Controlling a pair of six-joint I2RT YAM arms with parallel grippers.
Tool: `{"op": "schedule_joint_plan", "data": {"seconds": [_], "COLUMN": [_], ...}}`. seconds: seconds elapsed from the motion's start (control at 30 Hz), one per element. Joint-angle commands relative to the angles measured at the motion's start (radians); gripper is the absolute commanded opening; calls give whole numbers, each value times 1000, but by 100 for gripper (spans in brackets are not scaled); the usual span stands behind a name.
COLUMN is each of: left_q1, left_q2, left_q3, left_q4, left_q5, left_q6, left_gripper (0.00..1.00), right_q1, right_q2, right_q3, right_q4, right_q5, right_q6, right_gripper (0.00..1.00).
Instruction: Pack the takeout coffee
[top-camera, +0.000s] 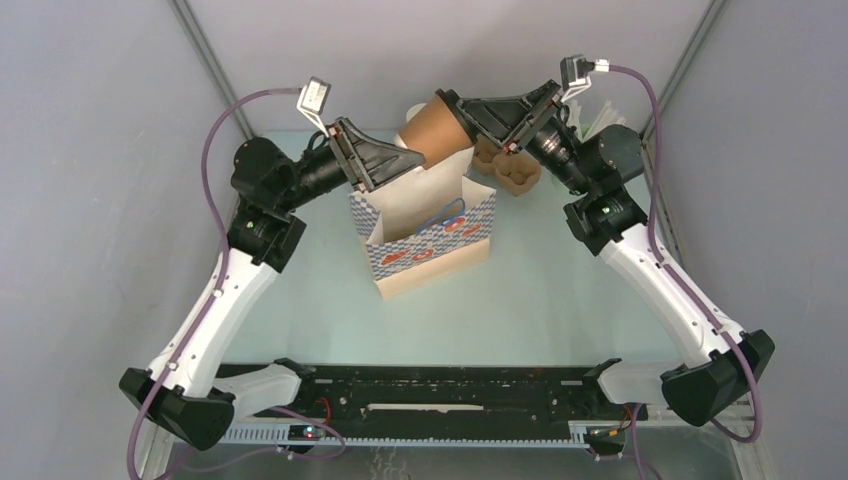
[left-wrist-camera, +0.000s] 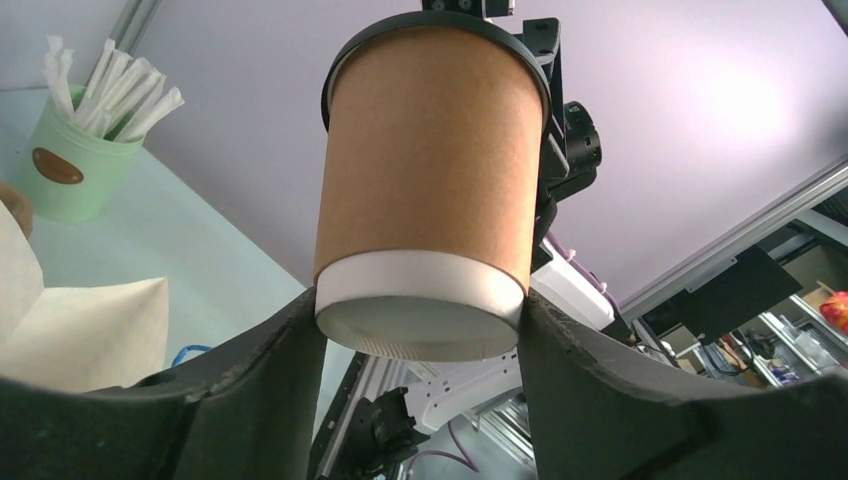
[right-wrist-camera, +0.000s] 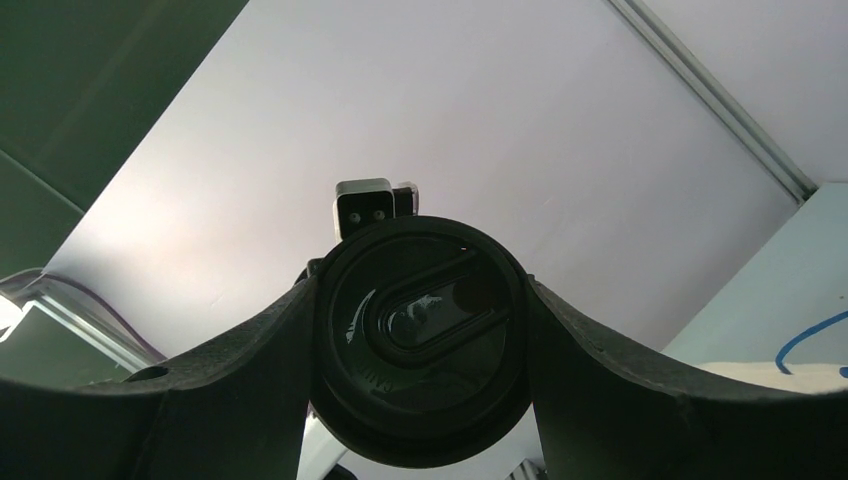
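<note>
The takeout coffee (top-camera: 437, 128) hangs in the air just above the far rim of the paper bag (top-camera: 430, 240), lying nearly on its side: base twd the left arm, black lid (right-wrist-camera: 420, 330) twd the right. It's kraft paper w/ a snap-on lid, so prob. light, w/ walls soft enough to dent under a hard squeeze. If there's liquid inside (can't see), the tilt puts load on the lid seal. Stiffest places to hold are the two ends: the rim under the lid and the white base band (left-wrist-camera: 420, 285). Mid-wall is the weak part.

Left pincer (left-wrist-camera: 418, 315): spread about as wide as the cup's base, fingers touching the base band on both sides, so clamped on the bottom end. Right pincer (right-wrist-camera: 420, 290): fingers hug the lid's edge on either side, closed on it at approx. the same spread. Which one carries the weight, can't tell. The bag's mouth stands open below the cup. A pulp cup tray (top-camera: 505, 170) sits on the bench (top-camera: 560, 300) just beyond the bag's far right corner.
</note>
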Motion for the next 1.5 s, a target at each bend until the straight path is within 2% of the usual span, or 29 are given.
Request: {"op": "schedule_joint_plan", "data": {"seconds": [0.0,0.07,0.13,0.17,0.23,0.3,0.4,0.47,0.63,0.9,1.07,1.3,1.47], "left_q1": [8,12,19,24,34,43,47,47,47,47,47,47,47], "left_q2": [-4,-6,-11,-15,-21,-21,-17,-11,-17,-20,-20,-22,-21], "left_q3": [3,2,-8,-17,-40,-50,-62,-65,-67,-69,-66,-66,-63], "left_q4": [73,72,74,89,118,124,128,113,78,-8,-35,-37,-37], "left_q5": [36,42,53,61,84,109,163,203,245,254,251,261,268], "left_q6": [-31,-30,-36,-47,-71,-85,-99,-105,-95,-43,-27,-24,-22], "left_gripper": [62,55,50,48,45,44,42,39,38,35,35,34,33], "right_q1": [7,5,-5,-14,-56,-130,-214,-223,-225,-222,-181,-142,-148], "right_q2": [-5,-19,-41,-52,-75,-70,-45,-52,-56,-53,-24,12,10], "right_q3": [16,12,9,9,10,5,-41,-28,50,75,153,169,166], "right_q4": [4,-9,-51,-85,-146,-178,-12,-11,-232,-223,-374,-363,-450], "right_q5": [-24,-45,-54,-67,-118,-233,-476,-526,-604,-633,-622,-600,-575], "right_q6": [44,37,21,9,19,96,225,180,-9,-8,-124,-113,-151], "right_gripper": [60,69,97,99,100,100,100,100,100,100,100,93,100]}}
